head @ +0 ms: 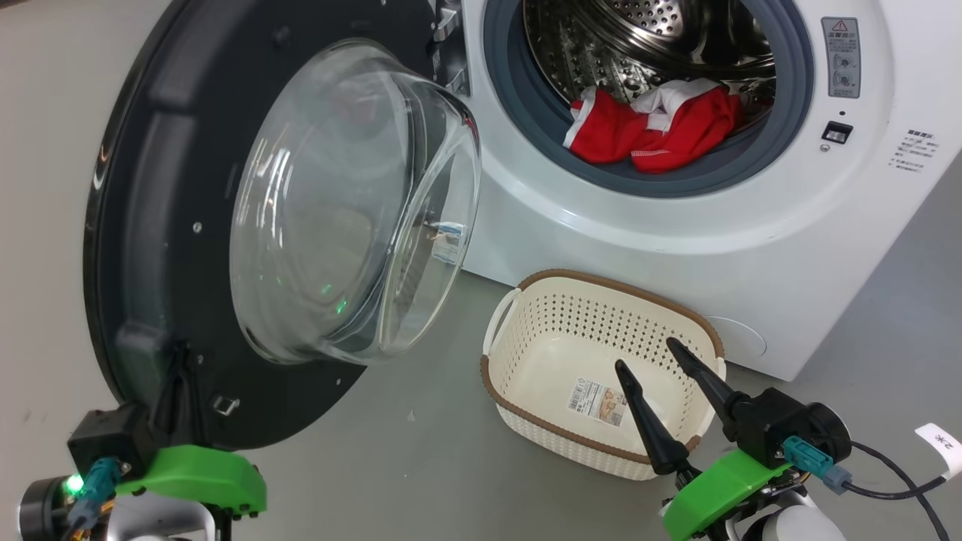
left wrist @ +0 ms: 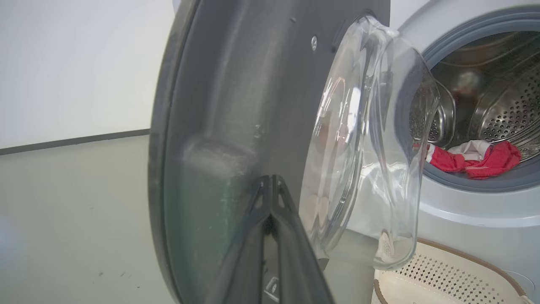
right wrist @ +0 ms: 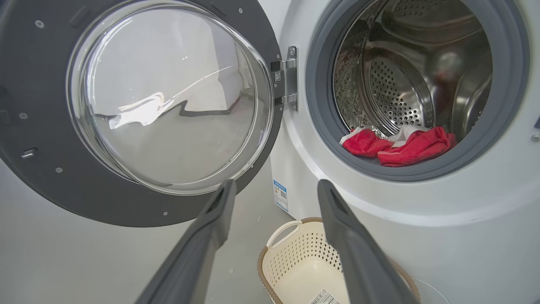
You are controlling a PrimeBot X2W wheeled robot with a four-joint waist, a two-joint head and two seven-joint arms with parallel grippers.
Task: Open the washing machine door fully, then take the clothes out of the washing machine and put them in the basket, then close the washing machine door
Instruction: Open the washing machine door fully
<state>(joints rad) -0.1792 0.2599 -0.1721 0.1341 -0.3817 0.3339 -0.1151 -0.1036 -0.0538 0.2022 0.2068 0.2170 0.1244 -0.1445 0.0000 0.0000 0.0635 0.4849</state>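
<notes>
Warning label point(head: 840, 58) text unreadable (too small); door point(head: 150, 225) top cropped.

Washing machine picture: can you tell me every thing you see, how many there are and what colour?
washing machine: one, white, at the back right, on the floor
drum: one, shiny steel with holes, inside the machine
washing machine door: one, black with a clear glass bowl, swung open to the left
clothes: one heap, red and white, at the drum's front edge; pieces cannot be counted
basket: one, cream with a brown rim, on the floor before the machine, no clothes in it
sticker: one, white, on the basket's floor
blue label: one, low on the machine's front
left gripper: one, dark, shut, at the door's lower part
right gripper: one, dark, open, above the basket
</notes>
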